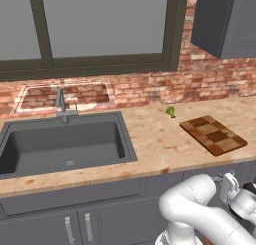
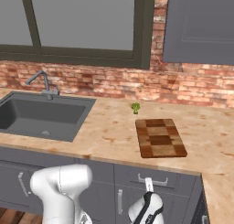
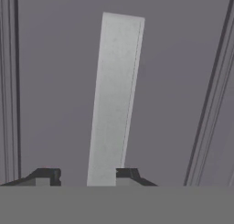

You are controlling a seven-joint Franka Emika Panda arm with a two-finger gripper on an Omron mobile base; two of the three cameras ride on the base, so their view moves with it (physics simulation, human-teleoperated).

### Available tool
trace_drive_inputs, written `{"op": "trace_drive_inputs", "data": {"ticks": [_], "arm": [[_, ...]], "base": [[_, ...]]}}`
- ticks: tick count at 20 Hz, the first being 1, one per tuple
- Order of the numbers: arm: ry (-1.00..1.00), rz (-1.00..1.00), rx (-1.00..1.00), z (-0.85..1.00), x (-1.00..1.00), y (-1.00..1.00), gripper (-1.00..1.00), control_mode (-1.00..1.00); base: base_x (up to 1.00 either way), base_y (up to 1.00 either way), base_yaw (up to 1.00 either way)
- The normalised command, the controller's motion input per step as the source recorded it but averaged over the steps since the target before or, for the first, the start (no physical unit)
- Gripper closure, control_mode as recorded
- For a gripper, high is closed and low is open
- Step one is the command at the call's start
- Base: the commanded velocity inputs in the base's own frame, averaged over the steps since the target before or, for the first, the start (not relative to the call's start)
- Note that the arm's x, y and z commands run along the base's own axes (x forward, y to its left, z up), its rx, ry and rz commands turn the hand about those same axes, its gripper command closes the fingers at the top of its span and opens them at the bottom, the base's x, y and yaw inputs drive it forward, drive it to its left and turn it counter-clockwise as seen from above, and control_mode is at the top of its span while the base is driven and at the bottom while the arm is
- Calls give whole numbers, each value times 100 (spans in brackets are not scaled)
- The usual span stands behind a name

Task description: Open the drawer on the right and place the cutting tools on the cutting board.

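Drawer point(image 2: 157, 179) shut, dark grey and flat-fronted, set under the table point(image 2: 109, 131) edge below the cutting board point(image 2: 160, 137). Handle point(image 3: 115, 99) a pale silver bar, seen close in the hand view, running between the two dark fingertips point(image 3: 45, 175). Hand point(image 3: 86, 177) open around that handle. Board a checker of light and dark brown blocks, lying flat on the table right of the sink point(image 1: 62, 146), with a small green broccoli floret point(image 2: 135, 108) near its far corner. Hand half hidden in both base views, cut off at the frame edge. Drawer interior closed from sight.
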Motion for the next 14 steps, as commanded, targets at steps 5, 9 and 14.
{"op": "trace_drive_inputs", "data": {"ticks": [5, 9, 14], "arm": [[0, 0, 1, -4, 14, -26, -100, -100], [1, -2, 5, 3, 15, -31, -100, -100], [2, -5, 7, 1, 0, -42, -100, -100]], "base": [[0, 0, 0], [0, 0, 0], [0, 0, 0]]}}
